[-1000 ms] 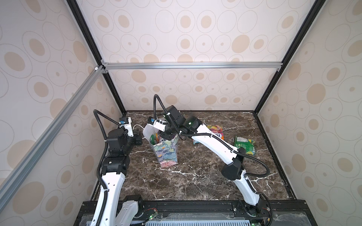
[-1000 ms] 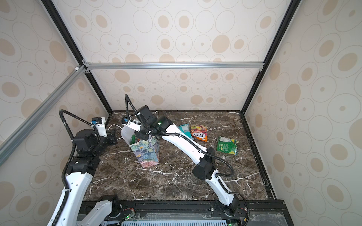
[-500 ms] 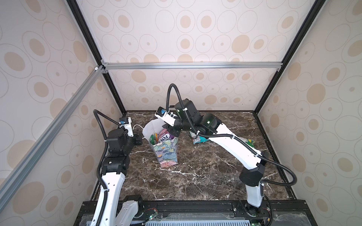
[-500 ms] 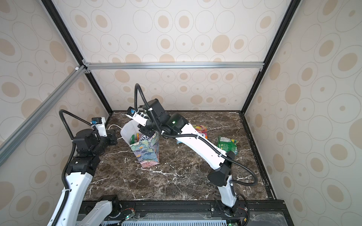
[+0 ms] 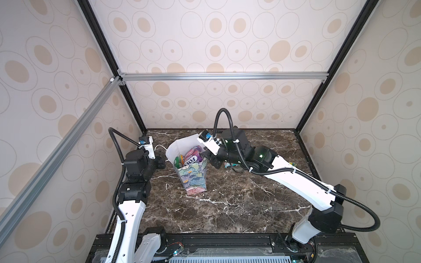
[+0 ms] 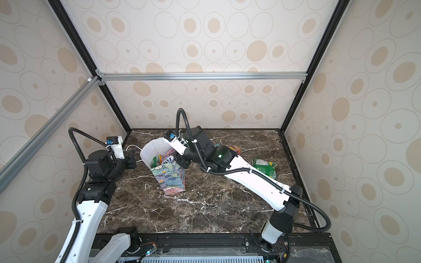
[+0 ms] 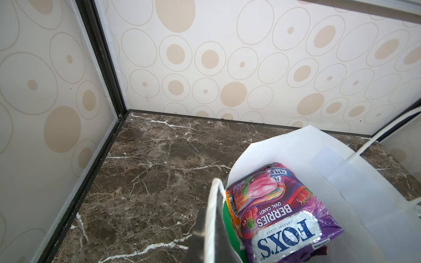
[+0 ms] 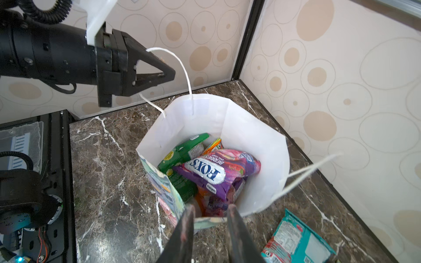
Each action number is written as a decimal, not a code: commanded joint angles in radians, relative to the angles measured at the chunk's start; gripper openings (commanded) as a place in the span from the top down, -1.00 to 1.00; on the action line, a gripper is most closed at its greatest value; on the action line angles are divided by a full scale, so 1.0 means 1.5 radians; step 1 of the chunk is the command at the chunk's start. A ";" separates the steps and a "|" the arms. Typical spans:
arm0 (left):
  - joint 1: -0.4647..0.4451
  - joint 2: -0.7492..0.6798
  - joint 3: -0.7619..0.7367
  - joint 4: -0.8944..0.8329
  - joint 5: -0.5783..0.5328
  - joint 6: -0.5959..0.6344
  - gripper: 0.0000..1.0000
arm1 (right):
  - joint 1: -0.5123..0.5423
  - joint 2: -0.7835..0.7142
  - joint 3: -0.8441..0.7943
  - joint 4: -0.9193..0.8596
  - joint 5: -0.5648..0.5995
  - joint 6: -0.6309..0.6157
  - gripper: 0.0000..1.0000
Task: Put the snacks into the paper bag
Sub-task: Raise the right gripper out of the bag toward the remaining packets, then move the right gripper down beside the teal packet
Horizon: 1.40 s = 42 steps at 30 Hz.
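The paper bag [image 5: 194, 180] [image 6: 170, 180] stands upright at the table's left middle, its mouth open. A purple FOX'S snack [image 8: 218, 170] [image 7: 284, 216] lies on top inside it, over a green snack [image 8: 180, 157] and orange ones. My left gripper [image 7: 210, 227] [image 8: 168, 75] [image 5: 163, 162] is shut on the bag's white cord handle [image 8: 182, 66], left of the bag. My right gripper [image 8: 210, 207] [image 5: 210, 159] hangs open and empty over the bag's right rim. A teal snack [image 8: 298, 241] lies on the table beside the bag.
A green snack [image 6: 264, 167] lies on the marble table [image 6: 205, 205] at the right. An orange-red one [image 6: 234, 149] shows behind my right arm. The bag's second cord handle [image 8: 305, 175] sticks out toward the back wall. Patterned walls close in three sides.
My right gripper has lifted out of the bag's mouth and drawn back to the right, leaving the purple snack inside. The left gripper and the bag have stayed put.
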 commanded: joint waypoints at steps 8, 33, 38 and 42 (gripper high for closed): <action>0.005 -0.013 -0.001 0.019 0.025 0.002 1.00 | -0.079 -0.202 -0.245 0.062 0.079 0.204 0.43; 0.004 0.000 0.001 0.007 -0.006 0.008 1.00 | -0.352 -0.346 -0.587 0.162 0.007 0.432 0.41; 0.005 0.003 0.001 0.006 -0.009 0.008 1.00 | -0.391 -0.286 -0.598 0.192 -0.025 0.441 0.37; 0.004 0.008 0.001 0.006 -0.006 0.007 1.00 | -0.398 -0.231 -0.607 0.247 -0.059 0.449 0.35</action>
